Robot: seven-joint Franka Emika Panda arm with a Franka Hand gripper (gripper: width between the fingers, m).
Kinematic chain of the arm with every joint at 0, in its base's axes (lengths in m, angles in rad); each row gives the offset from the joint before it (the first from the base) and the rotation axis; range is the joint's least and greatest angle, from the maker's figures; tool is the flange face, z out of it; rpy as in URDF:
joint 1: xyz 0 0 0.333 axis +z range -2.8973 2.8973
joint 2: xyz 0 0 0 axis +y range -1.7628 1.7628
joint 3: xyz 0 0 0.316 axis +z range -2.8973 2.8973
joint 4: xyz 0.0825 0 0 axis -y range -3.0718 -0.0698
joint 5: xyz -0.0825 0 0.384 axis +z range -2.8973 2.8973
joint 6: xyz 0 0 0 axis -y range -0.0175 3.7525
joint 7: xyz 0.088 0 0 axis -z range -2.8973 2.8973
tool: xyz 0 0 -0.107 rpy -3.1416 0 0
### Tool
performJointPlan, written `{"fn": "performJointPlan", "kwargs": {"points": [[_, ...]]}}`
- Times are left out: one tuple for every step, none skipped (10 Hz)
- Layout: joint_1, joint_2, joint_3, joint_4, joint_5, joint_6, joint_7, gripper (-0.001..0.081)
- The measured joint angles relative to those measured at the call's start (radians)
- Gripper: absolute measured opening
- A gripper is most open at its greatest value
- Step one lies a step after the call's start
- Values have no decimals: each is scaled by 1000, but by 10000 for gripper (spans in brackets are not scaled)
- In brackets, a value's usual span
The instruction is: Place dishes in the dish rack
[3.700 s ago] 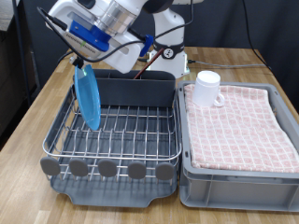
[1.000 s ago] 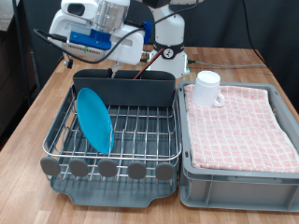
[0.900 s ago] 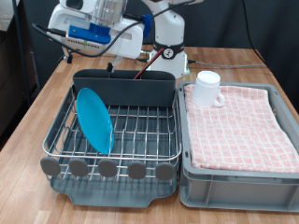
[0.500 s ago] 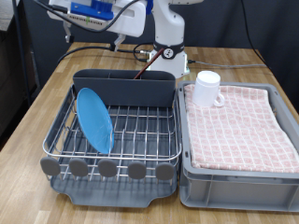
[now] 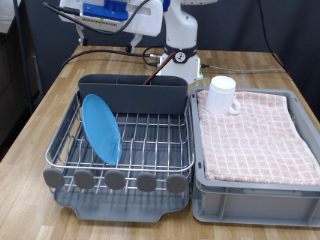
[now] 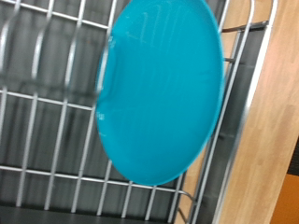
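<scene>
The bright-blue plate (image 5: 100, 127) stands on edge in the silver wire dish rack (image 5: 150, 140), at the exterior view's left. It fills the wrist view (image 6: 163, 89), with the rack wires (image 6: 47, 121) behind it. The white mug (image 5: 221, 95) stands on the pink checked cloth at the exterior view's right. The wooden spoon sticks up from the caddy. The gripper hand (image 5: 105, 9) is high above the rack at the exterior view's top edge, well clear of the plate; its open fingers show. Nothing shows between fingers in the wrist view.
The dark grey caddy (image 5: 135, 95) stands along the rack's far side. The grey tub (image 5: 255, 190) with the pink checked cloth (image 5: 255, 130) stands beside the rack at the exterior view's right. Both sit on a wooden table (image 5: 45, 110). Cables hang near the robot base (image 5: 180, 55).
The plate, held over the rack 3.7 s ago, now stands in it alone. Over the last second the hand has risen towards the exterior view's top edge.
</scene>
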Motion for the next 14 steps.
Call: {"fn": "performJointPlan", "kwargs": {"points": [[7,-19,17,-6,5,-14,17,802],[15,-42,36,-18,6,-18,35,802],[25,-65,55,-33,9,-24,50,802],[40,-85,72,-47,28,-29,53,802],[58,-102,87,-60,52,-37,52,802],[75,-117,103,-71,68,-47,53,802],[91,-131,121,-84,70,-48,53,802],[109,-145,138,-98,71,-54,52,802],[128,-157,157,-107,78,-74,52,802],[137,-166,161,-111,82,-91,48,802],[135,-165,160,-111,81,-91,50,802],[137,-163,163,-111,78,-90,37,802],[148,-161,170,-110,83,-82,16,802],[171,-159,179,-111,99,-78,2,802]]}}
